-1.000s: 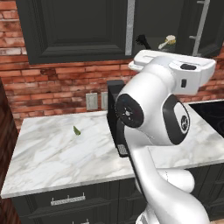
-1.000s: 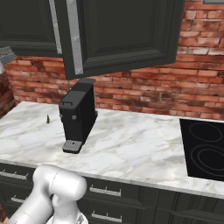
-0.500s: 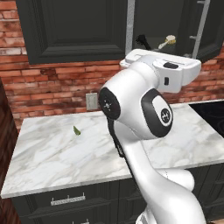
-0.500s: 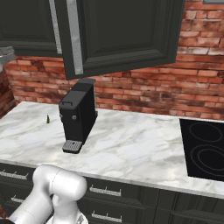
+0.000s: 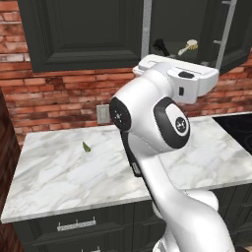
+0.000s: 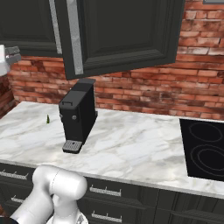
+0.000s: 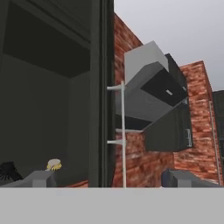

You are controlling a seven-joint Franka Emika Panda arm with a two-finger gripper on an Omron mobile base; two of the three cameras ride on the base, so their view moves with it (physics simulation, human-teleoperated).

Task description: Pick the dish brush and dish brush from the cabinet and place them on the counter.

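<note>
Cabinet point(image 5: 231, 29) is the landmark, its door swung open above the marble surface point(image 5: 59, 172). Inside it, on the shelf, lie two brushes: a light dish brush point(image 5: 189, 47) with a pale bristle head, and just beside it to the left a dark dish brush point(image 5: 160, 46). The arm's white hand sits right below the cabinet's shelf, in front of the opening. From the hand view, the claw point(image 7: 109, 178) looks up along the open door's edge and its pale handle point(image 7: 123, 135); the fingertips point(image 7: 39, 178) stand well apart, nothing between them. The pale brush head point(image 7: 54, 165) shows just above the left fingertip, deeper in the cabinet, with the dark brush point(image 7: 8, 171) further left of it. Neither brush touches the claw. Below the cabinet, a black coffee machine point(image 6: 78, 116) stands on the surface against the brick wall point(image 6: 183, 87), and a small green item point(image 5: 86, 146) lies well away to the left.
</note>
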